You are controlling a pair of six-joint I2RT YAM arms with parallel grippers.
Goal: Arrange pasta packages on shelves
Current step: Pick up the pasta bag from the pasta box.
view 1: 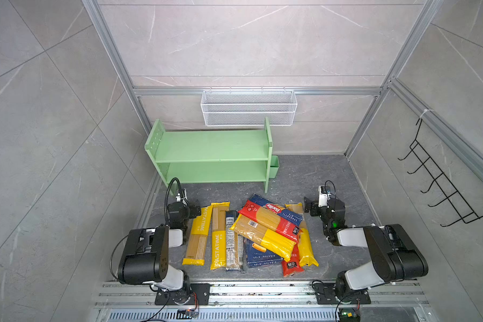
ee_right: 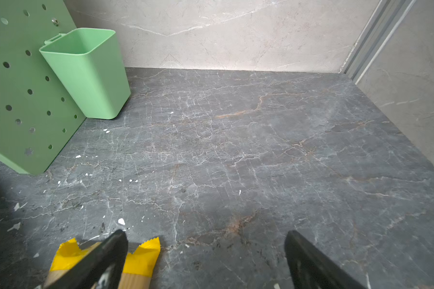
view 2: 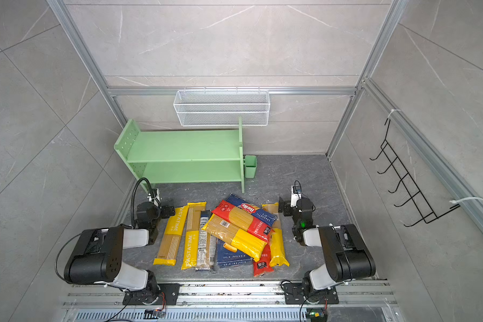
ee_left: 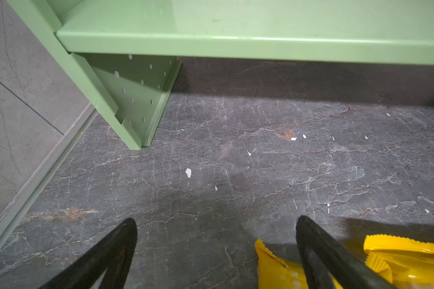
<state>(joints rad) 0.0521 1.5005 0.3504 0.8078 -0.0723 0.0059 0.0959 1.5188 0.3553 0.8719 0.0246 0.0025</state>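
**A:** Where do the pasta packages [view 1: 251, 234] lie?

**B:** All on the dark marbled worktop [view 1: 318, 172], in the lower middle of both top views. Two PASTATIME bags [view 1: 197, 237] lie side by side at the left of the heap, with a narrow clear bag just beside them. To the right is a crossed pile. A Barilla spaghetti pack [view 1: 271, 216] lies slanted under a red pack, a clear bag with a yellow end is in front, and a blue rigatoni box [view 1: 262, 258] is beneath.

**A:** And the shelves [view 1: 211, 156]?

**B:** Pale green with two flat boards, just above the heap in the frame and left of centre, near the back wall. A small green side cup [view 2: 250, 166] hangs on the right end panel.

**A:** The arms?

**B:** The left pincer [ee_left: 216, 220] is spread wide and grips nothing. It stands at the heap's upper left corner, by the yellow ends of the PASTATIME bags. The right pincer [ee_right: 206, 233] is spread as well, with only worktop between its fingers. One finger crosses a yellow bag end at the heap's upper right.

**A:** Further out?

**B:** A white mesh basket [view 1: 248, 107] hangs on the back rail above the shelves. A black hook rack [view 1: 441, 178] hangs on the wall at the right edge of the frame.
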